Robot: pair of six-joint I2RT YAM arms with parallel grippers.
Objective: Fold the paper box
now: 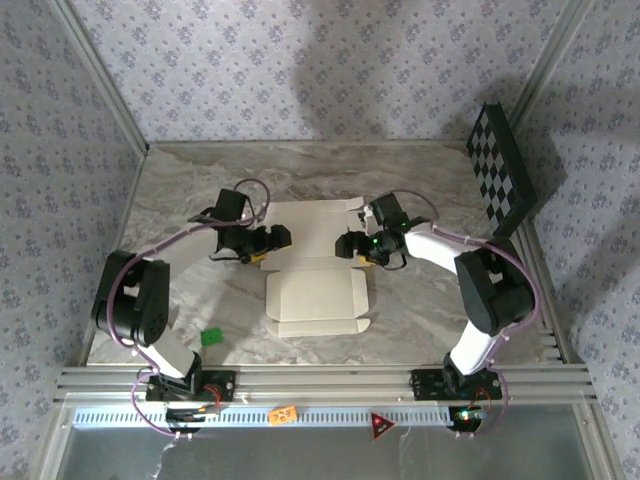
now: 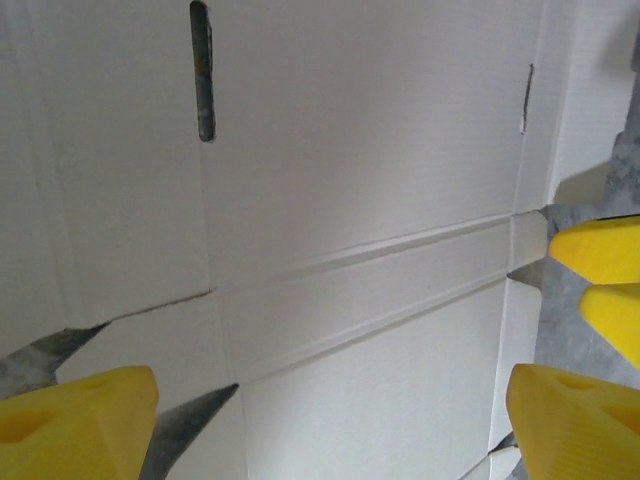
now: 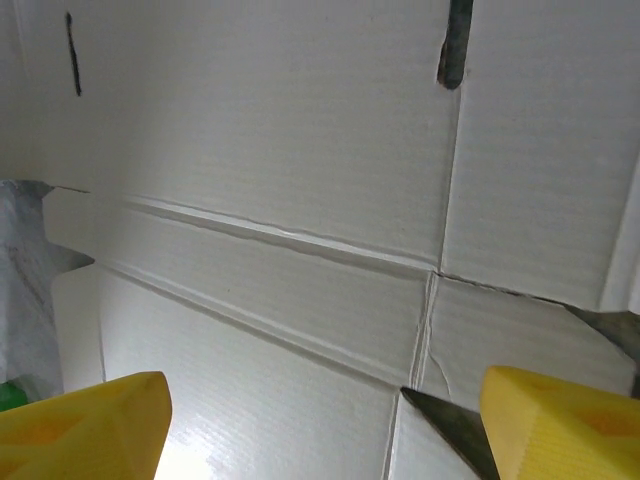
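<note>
Paper box, not yet folded, is seen lying flat and cream side up at the middle of the marble table, with its flaps spread toward the far and near edges. The left gripper and the right gripper are poised low at the sheet's left and right edges, facing each other across the double crease that runs between its far and near panels. Both are spread wide and nothing is gripped by either. Whether the fingertips are touching the card cannot be told. Several risks can be judged from this position. The thin sheet could be buckled at the middle if it is pressed inward from both sides at once rather than bent along the scored lines. A side flap could be torn at its notch if only a corner is caught. The sheet could be slid across the smooth table if one gripper is closed ahead of the other. The two sets of fingers could be knocked together if both are driven inward.
</note>
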